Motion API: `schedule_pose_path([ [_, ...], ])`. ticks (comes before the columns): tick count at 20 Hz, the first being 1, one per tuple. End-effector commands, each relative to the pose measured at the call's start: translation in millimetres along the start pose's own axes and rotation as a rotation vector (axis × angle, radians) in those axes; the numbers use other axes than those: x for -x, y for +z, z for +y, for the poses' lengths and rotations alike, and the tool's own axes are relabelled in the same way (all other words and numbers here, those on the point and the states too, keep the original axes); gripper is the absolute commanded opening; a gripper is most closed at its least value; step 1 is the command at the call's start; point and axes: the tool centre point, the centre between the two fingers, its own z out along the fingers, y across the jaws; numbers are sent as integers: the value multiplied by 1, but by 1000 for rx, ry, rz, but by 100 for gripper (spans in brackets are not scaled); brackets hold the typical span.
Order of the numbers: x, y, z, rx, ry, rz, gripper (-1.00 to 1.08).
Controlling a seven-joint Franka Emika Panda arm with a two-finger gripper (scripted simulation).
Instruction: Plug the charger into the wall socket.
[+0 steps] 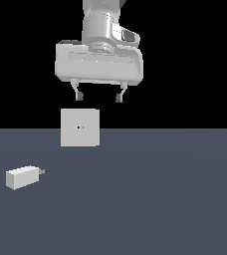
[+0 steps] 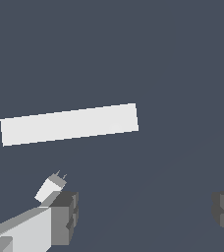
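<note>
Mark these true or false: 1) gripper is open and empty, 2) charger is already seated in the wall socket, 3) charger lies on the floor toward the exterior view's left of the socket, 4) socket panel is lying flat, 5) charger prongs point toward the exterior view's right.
1) The gripper is open and empty. True; its fingers are spread apart with nothing between them.
2) The charger is seated in the wall socket. False; it lies apart from it, unplugged.
3) The charger lies toward the exterior view's left of the socket. True.
4) The socket panel is lying flat. False; it stands upright on the floor.
5) The prongs point toward the exterior view's right. True; they show at that end.
</note>
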Motion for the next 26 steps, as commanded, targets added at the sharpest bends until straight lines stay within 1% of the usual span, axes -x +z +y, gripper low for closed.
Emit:
schedule_pose_path([
  [1, 0, 0, 0, 0, 0, 0, 100],
  [6, 2, 2, -2, 2, 11, 6, 100],
  [12, 11, 8, -10, 10, 51, 28, 100],
  [26, 41, 37, -47, 43, 216, 118, 100],
])
